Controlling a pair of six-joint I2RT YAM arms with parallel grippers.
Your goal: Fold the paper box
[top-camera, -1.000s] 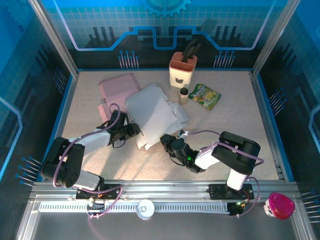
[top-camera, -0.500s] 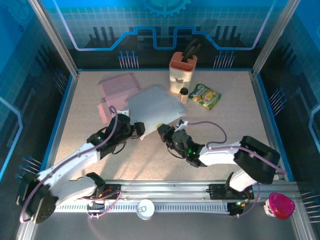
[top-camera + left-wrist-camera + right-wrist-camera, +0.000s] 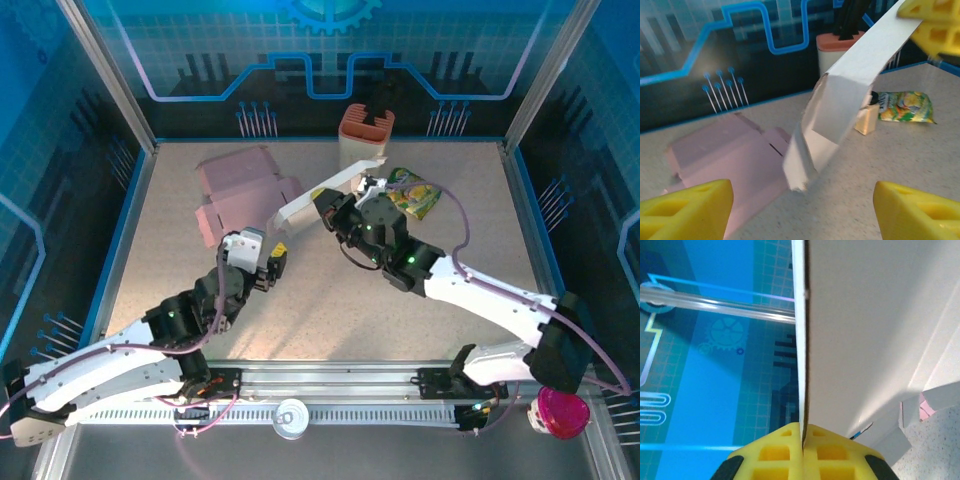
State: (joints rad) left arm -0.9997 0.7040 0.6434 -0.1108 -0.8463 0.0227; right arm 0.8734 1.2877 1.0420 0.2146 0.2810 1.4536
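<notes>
The right tool (image 3: 328, 203) (image 3: 802, 440) has its yellow fingertips pressed together on the upper edge of the white paper box (image 3: 298, 207) (image 3: 880, 340), an unfolded sheet held edge-up above the tabletop (image 3: 330, 310), just above the middle of the top view. From the left wrist the sheet (image 3: 860, 65) slants down from the upper right corner, its loose flaps hanging at centre frame. The left tool (image 3: 268, 262) (image 3: 800, 215) sits below and left of the sheet, spread wide and gripping nothing. A flattened pink box (image 3: 235, 185) (image 3: 725, 155) lies to the left. A peach-topped holder (image 3: 362, 135) stands at the back edge, with a green snack packet (image 3: 415, 192) (image 3: 902, 106) to its right.
</notes>
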